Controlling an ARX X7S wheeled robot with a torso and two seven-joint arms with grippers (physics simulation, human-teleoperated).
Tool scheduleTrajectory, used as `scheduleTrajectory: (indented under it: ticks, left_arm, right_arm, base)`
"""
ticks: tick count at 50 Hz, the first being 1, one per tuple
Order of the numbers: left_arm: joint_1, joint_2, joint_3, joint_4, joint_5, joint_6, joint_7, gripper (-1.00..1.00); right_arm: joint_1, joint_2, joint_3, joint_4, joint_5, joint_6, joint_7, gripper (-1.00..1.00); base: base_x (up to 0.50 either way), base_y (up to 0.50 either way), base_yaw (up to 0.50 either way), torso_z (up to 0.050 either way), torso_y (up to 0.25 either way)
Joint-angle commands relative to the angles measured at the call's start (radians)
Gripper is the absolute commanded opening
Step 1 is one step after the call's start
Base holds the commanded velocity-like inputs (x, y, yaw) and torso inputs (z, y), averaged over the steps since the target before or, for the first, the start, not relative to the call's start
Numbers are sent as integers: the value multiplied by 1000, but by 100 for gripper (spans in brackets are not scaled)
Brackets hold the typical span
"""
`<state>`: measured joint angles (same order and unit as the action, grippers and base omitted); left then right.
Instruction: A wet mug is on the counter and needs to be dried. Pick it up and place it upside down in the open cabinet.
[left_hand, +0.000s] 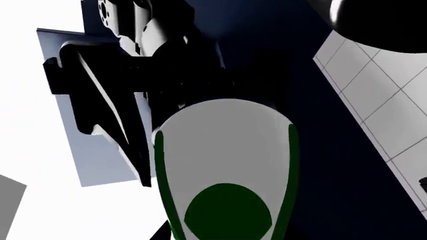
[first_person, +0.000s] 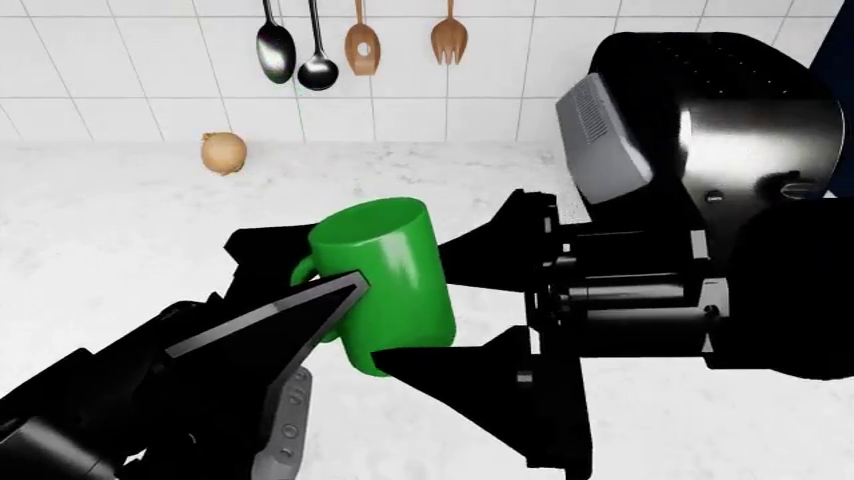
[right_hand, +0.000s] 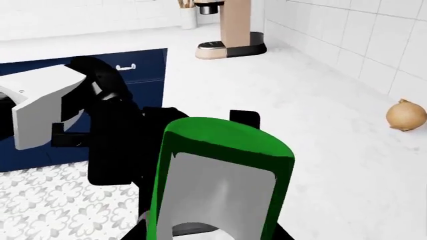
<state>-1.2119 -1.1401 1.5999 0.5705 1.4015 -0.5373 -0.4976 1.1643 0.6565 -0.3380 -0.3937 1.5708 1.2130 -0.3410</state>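
mug (first_person: 387, 280) pinched between left claw (first_person: 350, 300) and right claw (first_person: 447, 305), above counter (first_person: 120, 230)

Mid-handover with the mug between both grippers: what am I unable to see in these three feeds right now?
- Open cabinet: in no view.
- Mug handle: head view, mostly hidden behind the left gripper finger.
- Right gripper contact with the mug: head view, black fingers merge; grip unclear.
- Toaster: head view, lower part covered by the right arm.
- Mug rim: both wrist views, cut off by the frame edge.
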Motion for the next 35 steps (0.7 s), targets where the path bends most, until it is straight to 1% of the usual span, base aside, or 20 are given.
scheduleTrajectory:
  ticks: [1, 6, 14, 15, 18, 24, 35]
  left_arm:
    - [11, 14, -2, 11, 9, -4, -20, -100]
    - [18, 16, 0, 8, 15, -7, -28, -100]
    - [28, 12, 1, 2, 31, -13, -44, -100]
    - [29, 10, 0, 2, 30, -15, -45, 100]
    - [33, 2, -3, 7, 25, -23, -48, 100]
    - [24, -18, -25, 38, -63, -33, -66, 100]
    - [25, -35, -29, 30, -62, -33, -79, 100]
  right_arm:
    - [-65, -37, -17, -38, -141, -80, -45, -100]
    - [-60, -40, -11, -47, -143, -89, -26, -100]
    - [-16, -34, -3, -35, -87, -63, 21, -100]
    - [-6, -29, -2, -35, -80, -57, 30, -100]
    - [16, -6, 0, -39, -61, -35, 51, -100]
    - [29, 80, 24, -70, -6, 1, 71, -100]
    - [28, 197, 70, -93, 33, 20, 72, -100]
  base:
    - [0, 0, 0, 0, 0]
    - [0, 0, 0, 0, 0]
    - [0, 0, 0, 0, 1]
    - [0, 0, 0, 0, 0]
    - [0, 0, 0, 0, 0]
    - [0, 0, 0, 0, 0]
    - [0, 0, 0, 0, 0]
